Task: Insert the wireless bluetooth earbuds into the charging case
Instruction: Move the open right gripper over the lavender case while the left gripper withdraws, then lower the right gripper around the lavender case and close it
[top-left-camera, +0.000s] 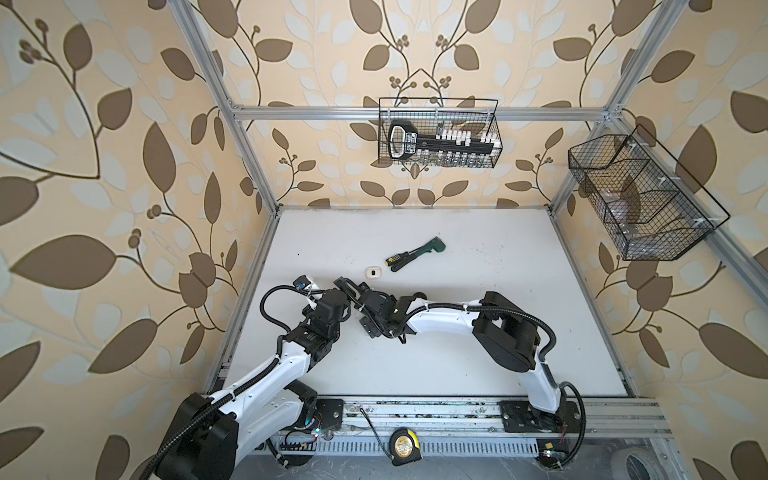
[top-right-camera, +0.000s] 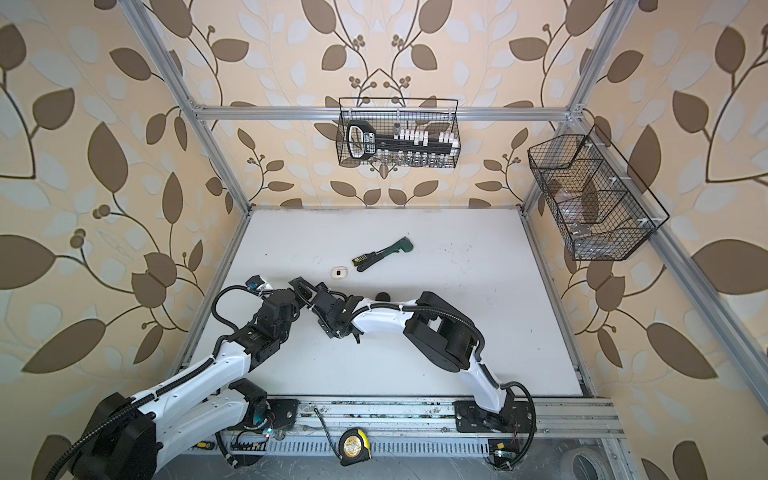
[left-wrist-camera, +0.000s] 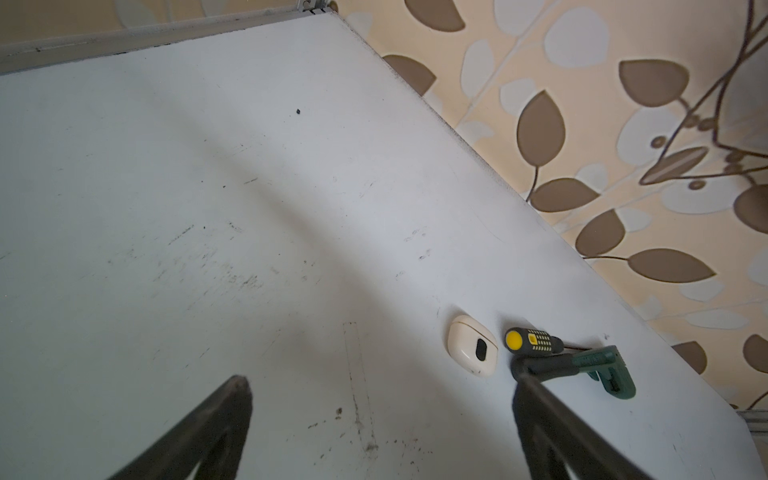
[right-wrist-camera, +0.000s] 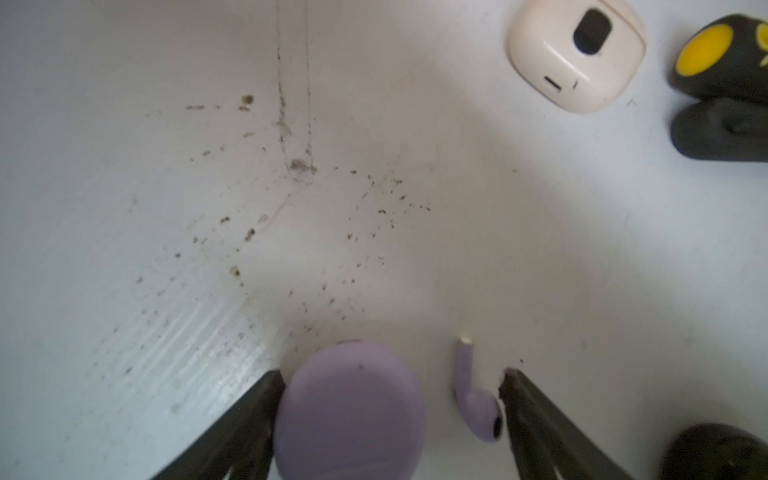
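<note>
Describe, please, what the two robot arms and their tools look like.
Both arms, left arm and right arm, have glossy white curved link shells joined by chunky black joint housings. Black ribbed cable conduit runs along each. The left tool and right tool have dark, tapering fingers.

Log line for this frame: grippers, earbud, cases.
left gripper: open, empty | right gripper: open, straddling lilac case and lilac earbud | earbud: beside case, not inserted | cream case: shut
</note>
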